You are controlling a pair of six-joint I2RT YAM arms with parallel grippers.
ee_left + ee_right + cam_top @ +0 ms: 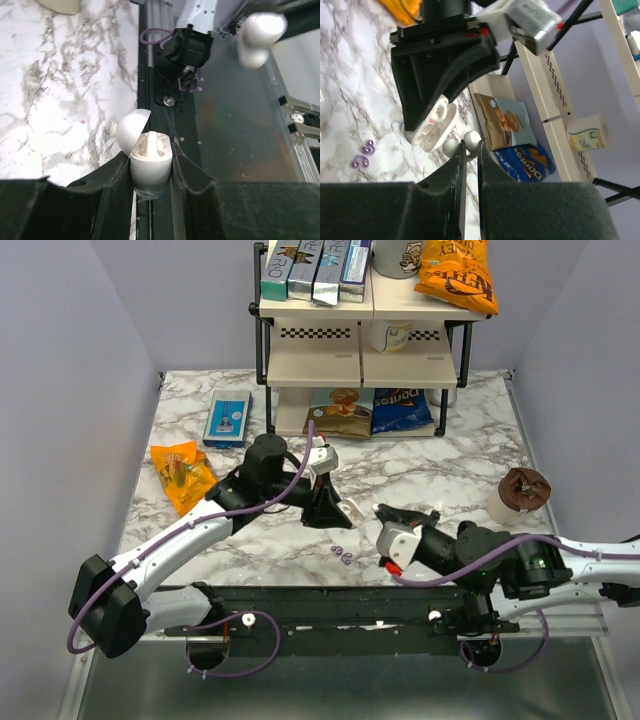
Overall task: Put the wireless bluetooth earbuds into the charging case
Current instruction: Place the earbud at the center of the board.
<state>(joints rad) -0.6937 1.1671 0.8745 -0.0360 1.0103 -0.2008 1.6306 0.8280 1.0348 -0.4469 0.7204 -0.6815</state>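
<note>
The left pincer (150,161) is clamping the charging case (151,176) firmly by its lower body, with one finger pressing on each side. The pale, glossy case is sitting upright right between the fingertips, and its domed lid (132,131) is standing open to one side. A pale moulded ridge (151,145) is standing between the case's empty wells, just past the fingertips. The right pincer (471,150) is pointing at the left one from just beside it, its jaws standing almost together with only a slim gap. It is pinching a pale rounded piece (471,137) at its very tips. A second pale round part (451,147) is showing just outside one finger, and I cannot tell whether the two belong together. The purple earbuds (360,161) are lying loose on the marble table (450,455), outside the case. They are sitting near both pincers, on the arm-base side of the left pincer's tips and off to the side of the right pincer's tips, touching neither.
</note>
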